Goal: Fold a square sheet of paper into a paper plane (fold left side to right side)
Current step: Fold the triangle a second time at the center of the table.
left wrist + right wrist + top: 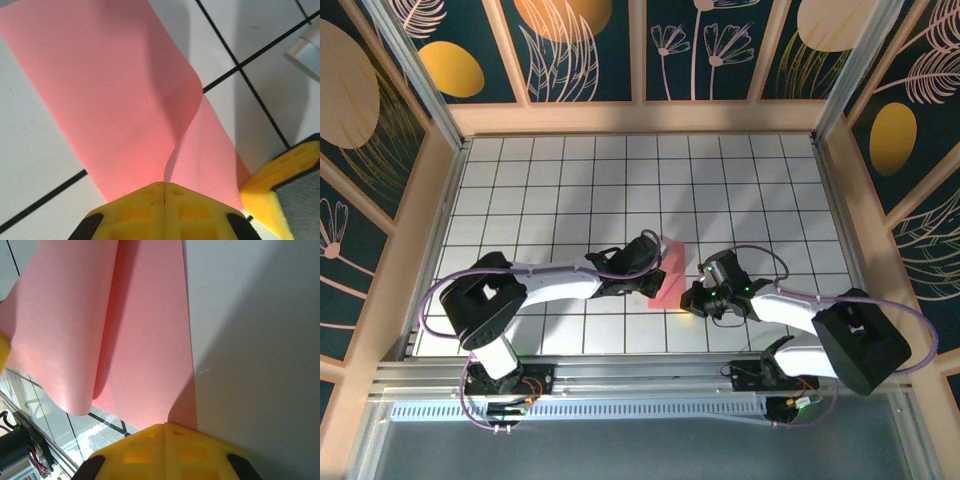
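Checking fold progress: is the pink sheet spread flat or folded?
Partly folded: the pink sheet curls over itself, upper layer bowed, not creased flat.

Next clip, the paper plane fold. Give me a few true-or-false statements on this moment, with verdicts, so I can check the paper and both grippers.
1. The square sheet of paper lies fully flat on the table. False: one part is lifted and curls over the rest.
2. The left gripper is shut, with the lifted flap's edge running in at its fingertips. True.
3. The right gripper is wide open. False: it is shut, its tips at the paper's edge.
4. In the top view the paper sits between the two grippers. True.
5. The paper is a narrow pointed dart. False: it is a sheet only partly folded over.
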